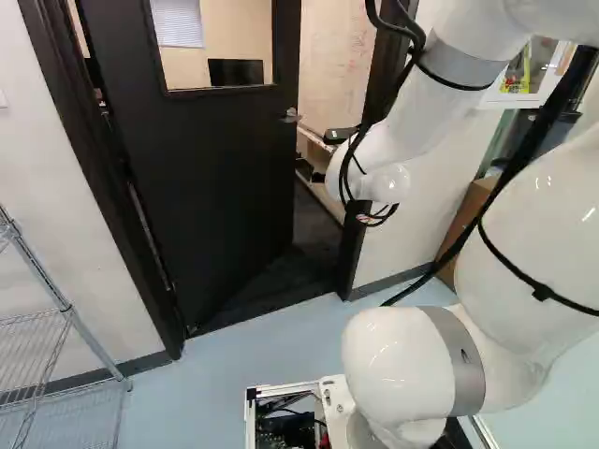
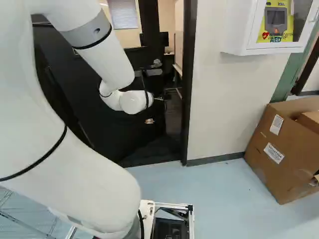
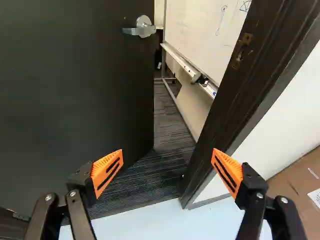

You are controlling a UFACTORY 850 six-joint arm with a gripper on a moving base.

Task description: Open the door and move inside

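Left base view, far left: what have we got?

"We've a wire rack (image 1: 70, 313) standing by the wall, then our dark door (image 1: 206, 178), swung partway into the room beyond. Its window (image 1: 217, 45) is in the upper part, and the lever handle (image 1: 291, 114) sits near the edge beside the gap."

"And our gripper (image 2: 149, 121)?"

"Right base view puts it out in front of the doorway. In the wrist view we see its fingers standing wide apart, orange pads (image 3: 107, 172) facing each other, with dark carpet (image 3: 160, 170) showing between. The handle is ahead, out of our grip."

"What else do we see through the gap?"

"A whiteboard (image 3: 200, 27) ahead of the gripper, on a stand with a ledge (image 3: 182, 65)."

"And further right?"

"Next we come to the dark doorframe (image 2: 189, 94), then the pale wall (image 2: 219, 109) with a white cabinet (image 2: 240, 30) mounted on it. Last, a cardboard box (image 2: 271, 144) on the blue floor (image 2: 224, 199)."
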